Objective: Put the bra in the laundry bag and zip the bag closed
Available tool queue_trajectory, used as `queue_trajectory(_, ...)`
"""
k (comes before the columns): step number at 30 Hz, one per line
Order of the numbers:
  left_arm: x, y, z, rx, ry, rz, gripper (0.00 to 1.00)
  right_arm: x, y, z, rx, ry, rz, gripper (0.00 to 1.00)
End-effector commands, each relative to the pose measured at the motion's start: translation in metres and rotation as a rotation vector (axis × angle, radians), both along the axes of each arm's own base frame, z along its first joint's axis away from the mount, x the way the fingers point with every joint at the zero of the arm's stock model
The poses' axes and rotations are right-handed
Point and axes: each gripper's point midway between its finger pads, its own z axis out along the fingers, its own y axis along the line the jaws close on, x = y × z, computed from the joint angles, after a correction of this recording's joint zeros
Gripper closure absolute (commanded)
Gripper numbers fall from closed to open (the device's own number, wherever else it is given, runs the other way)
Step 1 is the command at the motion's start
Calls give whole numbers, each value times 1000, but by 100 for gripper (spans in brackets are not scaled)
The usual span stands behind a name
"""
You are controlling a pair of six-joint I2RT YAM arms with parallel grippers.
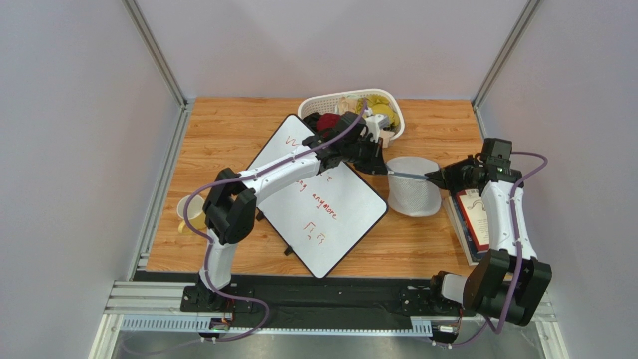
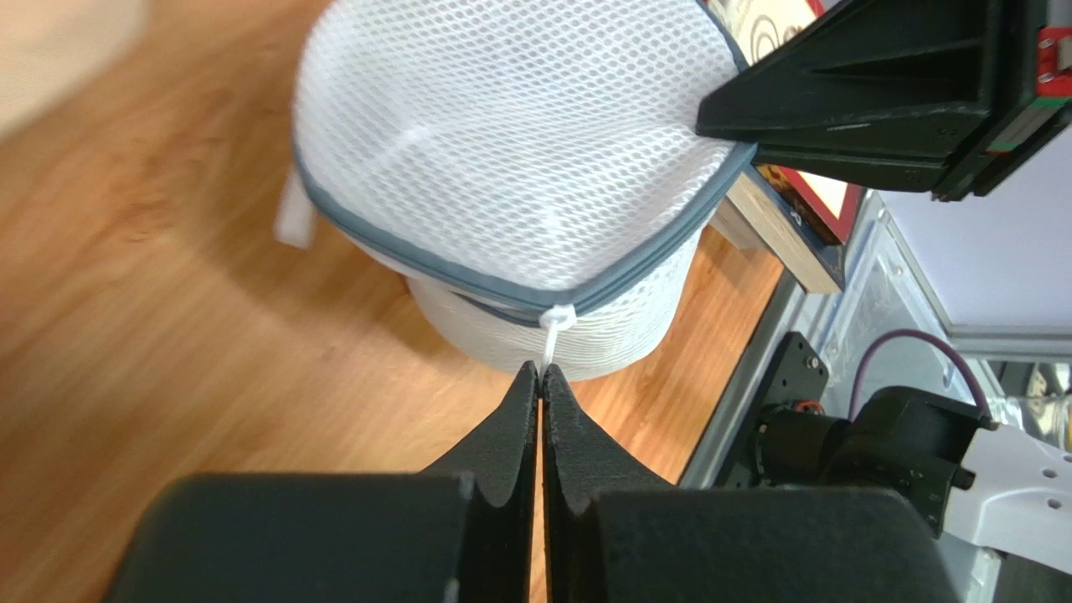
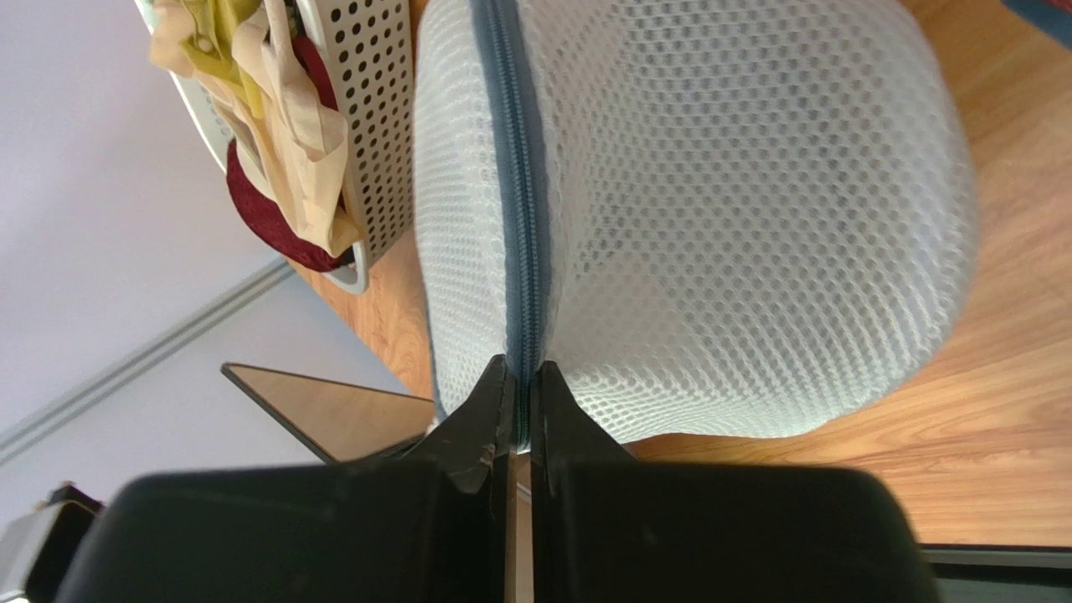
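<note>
Slotted basket (image 3: 378, 126) holding yellow garment (image 3: 214, 32), dark-red garment (image 3: 271, 220). On laundry bag (image 1: 414, 196), left fingers (image 2: 510, 427) pinching white pull (image 2: 555, 324), right fingers (image 3: 478, 415) pinching zipper band (image 3: 516, 189), lying left-right.

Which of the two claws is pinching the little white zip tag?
The left gripper: its tips meet on the white tag. The right gripper clamps the grey zipper band of the laundry bag instead.

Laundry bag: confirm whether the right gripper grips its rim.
Yes: the right gripper is shut on the zipper band of the laundry bag.
</note>
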Motion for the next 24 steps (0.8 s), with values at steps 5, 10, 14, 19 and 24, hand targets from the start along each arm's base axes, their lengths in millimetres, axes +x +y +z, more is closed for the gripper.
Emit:
queue_trajectory(5, -21, -10, 73, -165, -103, -168, 100, 40, 4, 42, -77, -259, 237, 100)
queue_trajectory(10, -54, -47, 82, -223, -72, -280, 100, 50, 6, 36, -87, -240, 272, 97)
queue_trajectory(14, -55, -63, 84, -270, -17, -275, 100, 49, 3, 24, -153, -196, 345, 71)
queue_trajectory(19, -47, -70, 81, -271, -11, -249, 100, 28, -13, 13, -304, -128, 364, 49)
queue_trajectory(24, -44, -70, 71, -243, -11, -239, 100, 0, -28, 30, -433, -108, 312, 46)
